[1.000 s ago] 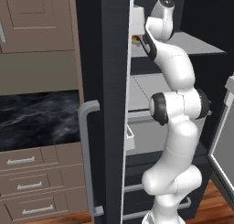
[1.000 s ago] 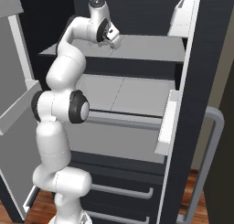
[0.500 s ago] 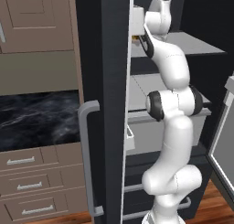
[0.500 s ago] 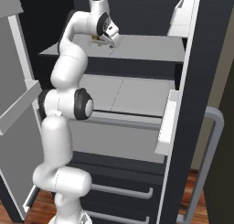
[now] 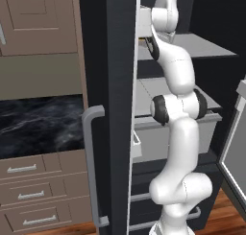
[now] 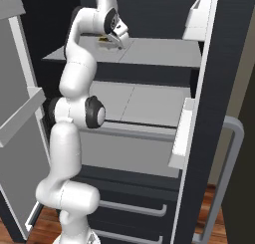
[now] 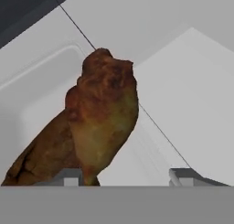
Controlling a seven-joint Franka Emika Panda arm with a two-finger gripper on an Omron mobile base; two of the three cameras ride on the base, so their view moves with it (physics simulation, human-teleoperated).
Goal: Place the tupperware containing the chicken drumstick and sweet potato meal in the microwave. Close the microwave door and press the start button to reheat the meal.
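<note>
The tool [image 6: 112, 43] reaches into an open fridge at the upper shelf [image 6: 159, 54], pointed down at the tupperware [image 6: 104, 42] that sits on that shelf near its left end. In the hand view, the drumstick [image 7: 103, 115] stands right in front of the tool, its rounded brown end away from it and its narrow end down beside one fingertip [image 7: 66, 177]. A second brown piece of food [image 7: 39, 157] lies against the drumstick, on the far side from the other fingertip. The pale wall of the tupperware [image 7: 36, 81] curves behind both. The two fingertips stand apart, one on each side of the food's lower part, and I cannot tell whether they touch the container or anything in it, so no grip shows. Below the tool, a lower shelf [image 6: 134, 101] and a drawer [image 6: 129, 146] stand out from the fridge.
</note>
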